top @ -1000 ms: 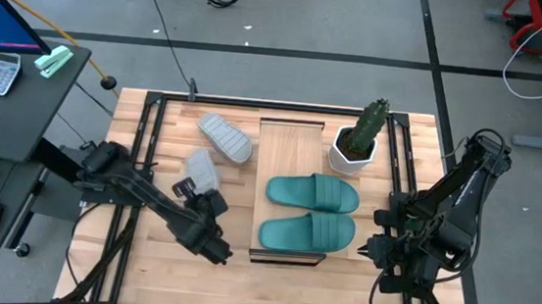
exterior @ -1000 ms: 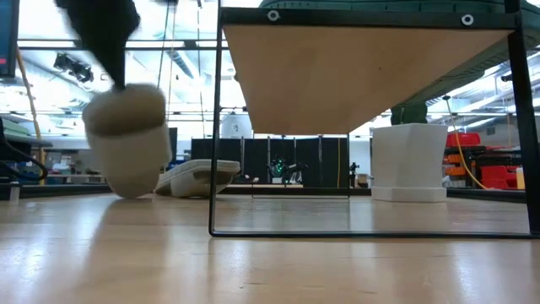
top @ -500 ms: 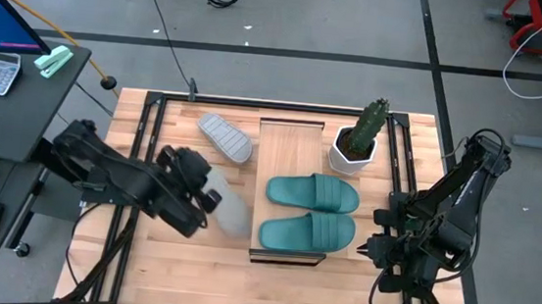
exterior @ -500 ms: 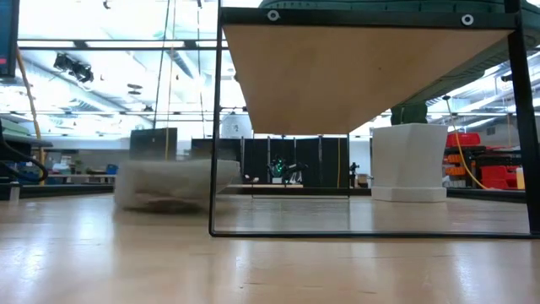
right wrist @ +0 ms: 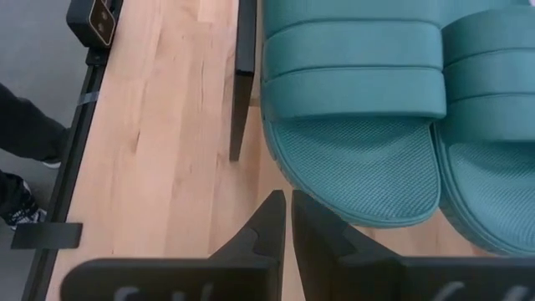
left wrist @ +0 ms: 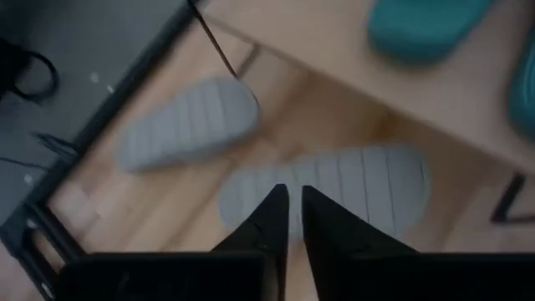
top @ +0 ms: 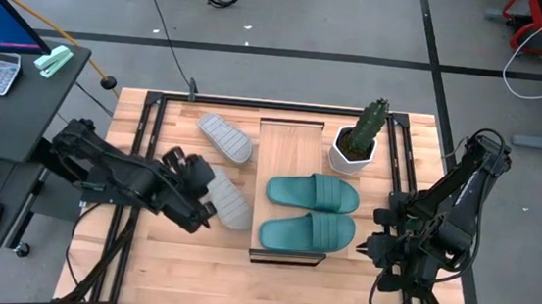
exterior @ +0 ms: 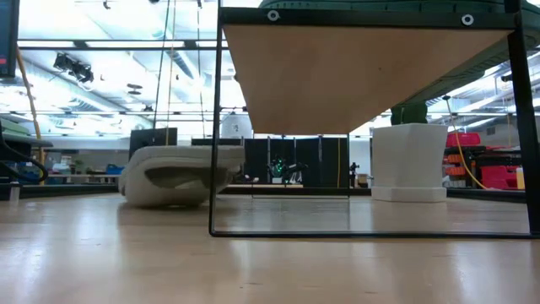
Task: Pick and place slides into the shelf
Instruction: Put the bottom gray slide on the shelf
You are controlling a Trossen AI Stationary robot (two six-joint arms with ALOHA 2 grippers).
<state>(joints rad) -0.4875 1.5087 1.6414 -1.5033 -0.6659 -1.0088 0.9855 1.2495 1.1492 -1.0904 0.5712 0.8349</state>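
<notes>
Two teal slides lie side by side on the shelf, a light-wood board raised on a dark wire frame. One grey slide lies sole up on the table just left of the shelf. It also shows in the left wrist view and the low view. The other grey slide lies sole up farther back. My left gripper is shut, above the near grey slide's left end. My right gripper, shut, waits right of the shelf.
A potted cactus in a white pot stands at the shelf's far right corner. The shelf's thin wire legs stand on the table beside the grey slide. Bare wood lies along the table's near edge.
A second ago the grey slide hung from my left gripper above the table. The gripper has risen and the slide has left it. The slide has dropped and now lies still, sole up, beside the shelf's left edge.
</notes>
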